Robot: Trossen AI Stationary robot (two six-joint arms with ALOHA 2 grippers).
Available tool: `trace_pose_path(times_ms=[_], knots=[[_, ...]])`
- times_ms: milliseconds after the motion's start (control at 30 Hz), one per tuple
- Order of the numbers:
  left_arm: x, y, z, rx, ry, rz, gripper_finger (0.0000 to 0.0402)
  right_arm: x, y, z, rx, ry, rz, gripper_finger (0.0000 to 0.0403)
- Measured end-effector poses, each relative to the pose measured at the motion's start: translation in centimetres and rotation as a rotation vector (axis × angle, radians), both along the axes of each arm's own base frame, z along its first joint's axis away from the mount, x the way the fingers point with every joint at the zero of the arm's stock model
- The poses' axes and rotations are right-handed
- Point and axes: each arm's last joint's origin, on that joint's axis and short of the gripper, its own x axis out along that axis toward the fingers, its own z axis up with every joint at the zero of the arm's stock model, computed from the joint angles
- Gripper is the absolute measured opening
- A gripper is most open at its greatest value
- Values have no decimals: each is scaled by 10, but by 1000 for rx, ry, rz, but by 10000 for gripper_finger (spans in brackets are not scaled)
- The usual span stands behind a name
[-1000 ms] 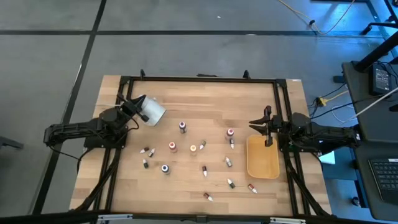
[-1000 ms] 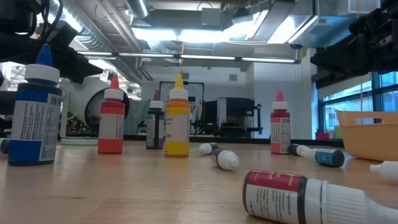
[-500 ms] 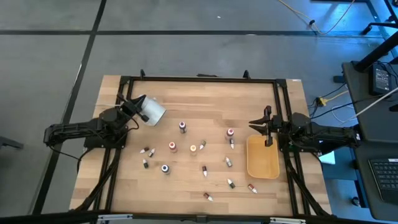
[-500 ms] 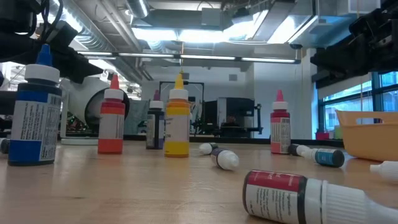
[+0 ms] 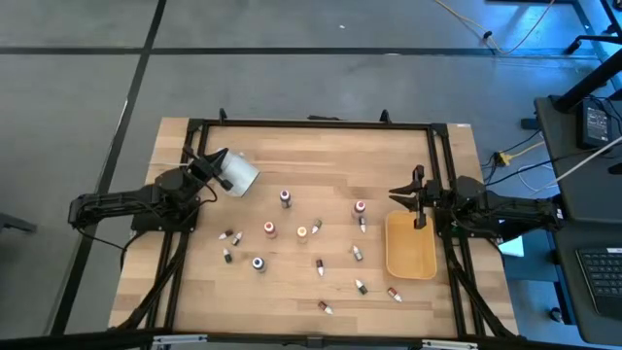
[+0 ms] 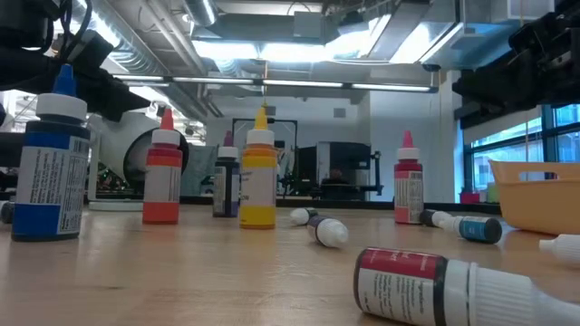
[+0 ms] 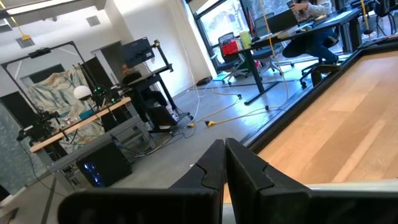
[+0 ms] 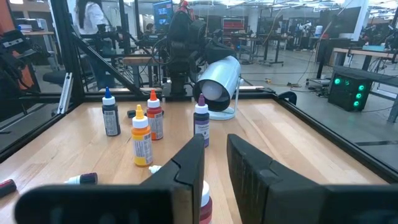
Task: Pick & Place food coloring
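Food coloring bottles (image 5: 301, 232) lay scattered mid-table, left of tray (image 5: 410, 246). Right gripper (image 5: 419, 199) hovered slightly parted, empty; left gripper (image 5: 201, 159) pressed together beside cylinder (image 5: 236, 171). Risked toppling upright bottles, rolling fallen ones.

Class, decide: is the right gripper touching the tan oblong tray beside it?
No. In the high view the right gripper overlaps the tan oblong tray's far rim, but straight-down hides any height gap; the low view shows the gripper above the tray.
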Motion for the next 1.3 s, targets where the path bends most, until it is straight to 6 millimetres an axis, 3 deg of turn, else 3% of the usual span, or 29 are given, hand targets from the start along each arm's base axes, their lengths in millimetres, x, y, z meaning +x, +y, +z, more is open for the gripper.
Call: trace_pose_path(times_ms=[600, 867, 1033, 1300], knots=[[0, 0, 0, 0, 0, 0, 12, 0, 1, 0, 178, -16, 23, 81], [0, 0, 0, -15, -23, -10, 9, 0, 3, 1, 189, -20, 101, 182], [3, -3, 0, -175, -228, -157, 13, 0, 3, 3, 232, -35, 105, 240], [6, -6, 1, -260, -301, -300, 9, -2, 3, 16, 204, -37, 93, 257]])
